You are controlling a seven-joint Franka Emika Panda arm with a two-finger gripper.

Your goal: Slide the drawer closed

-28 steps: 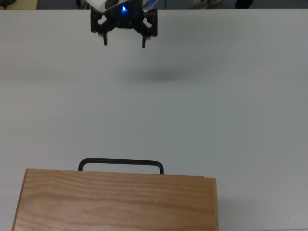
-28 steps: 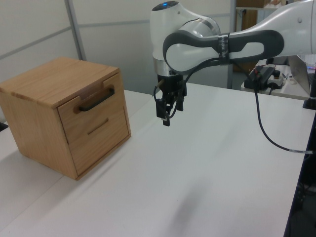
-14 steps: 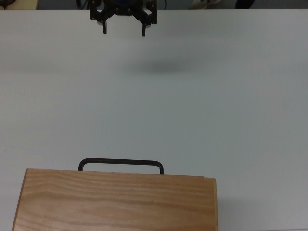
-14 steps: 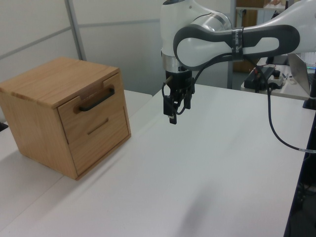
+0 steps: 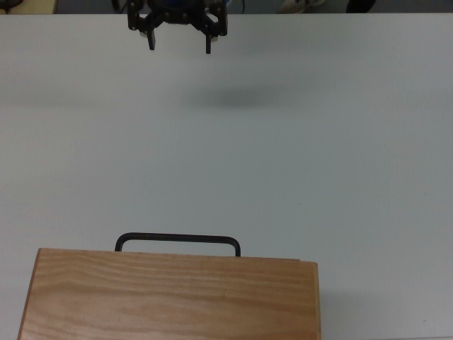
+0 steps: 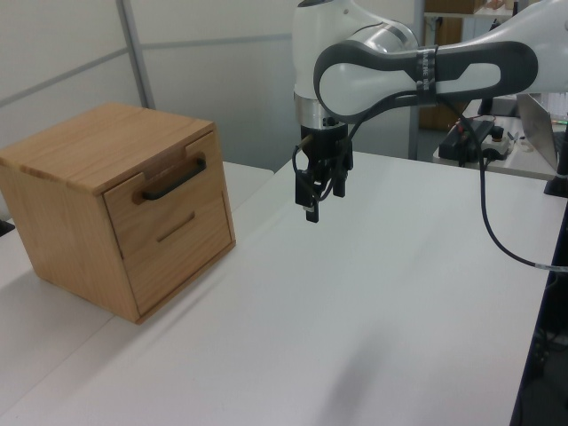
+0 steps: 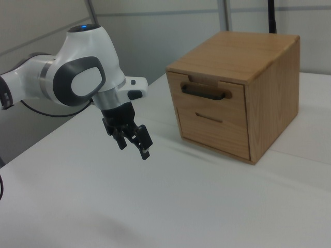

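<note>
Wooden cabinet fills the top view's lower edge. Its drawer sits flush in the cabinet front, or nearly so, with the black bar handle lying crosswise and poking toward the open table. Farther off, near the top view's upper edge, the gripper hangs above the table, fingers spread apart and holding nothing. It is well apart from the handle, almost straight across from it, with nothing between them.
</note>
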